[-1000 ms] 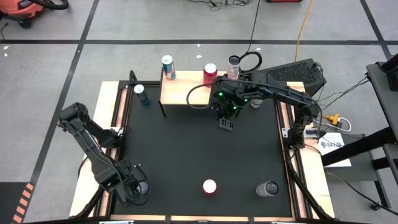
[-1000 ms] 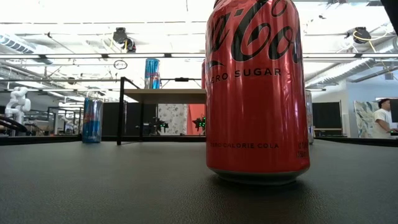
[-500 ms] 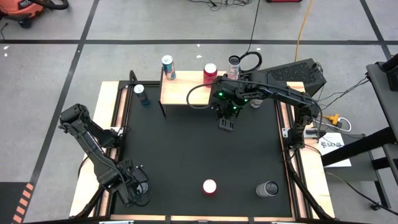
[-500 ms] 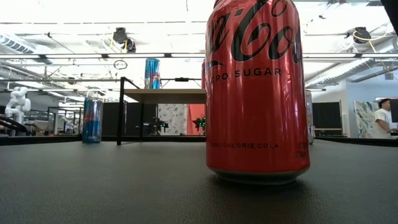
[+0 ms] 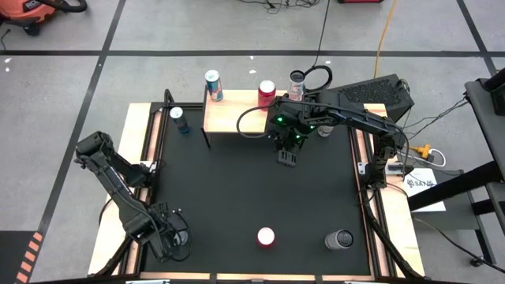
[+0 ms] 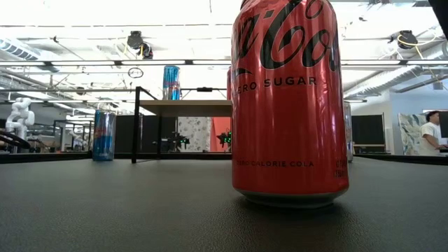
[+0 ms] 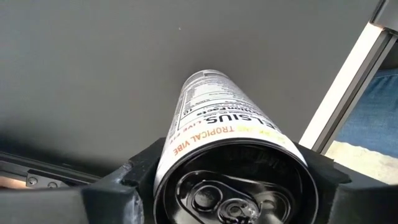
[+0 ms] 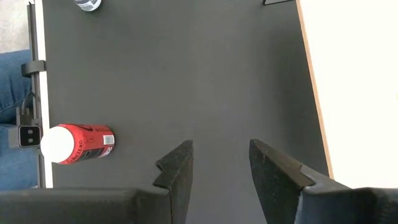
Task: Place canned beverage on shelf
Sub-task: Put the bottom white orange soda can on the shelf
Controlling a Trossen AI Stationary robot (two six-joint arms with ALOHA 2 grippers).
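Observation:
A white can (image 7: 217, 124) with a black lid stands upright on the black mat near the table's near left corner. My left gripper (image 5: 177, 237) points down over it, a finger on either side of its top (image 7: 236, 180). The shelf (image 5: 237, 117), a light wood board on black legs, stands at the far edge. It bears a blue-and-white can (image 5: 213, 85), a red can (image 5: 267, 92) and a pale can (image 5: 297, 82). My right gripper (image 5: 288, 155) hangs open and holds nothing (image 8: 221, 162), above the mat in front of the shelf. My left gripper pinches the white can between its two fingers at the upper side wall (image 7: 168, 155), just under the rim. The fingers come from above, pointing down. The can stands upright with its bottom on the mat.
A blue can (image 5: 180, 120) stands on the mat left of the shelf. A red cola can (image 5: 266, 237) and a grey can (image 5: 340, 240) stand near the front edge, and the red one (image 6: 290, 105) fills the low view. Bare black mat (image 5: 237, 189) lies between them.

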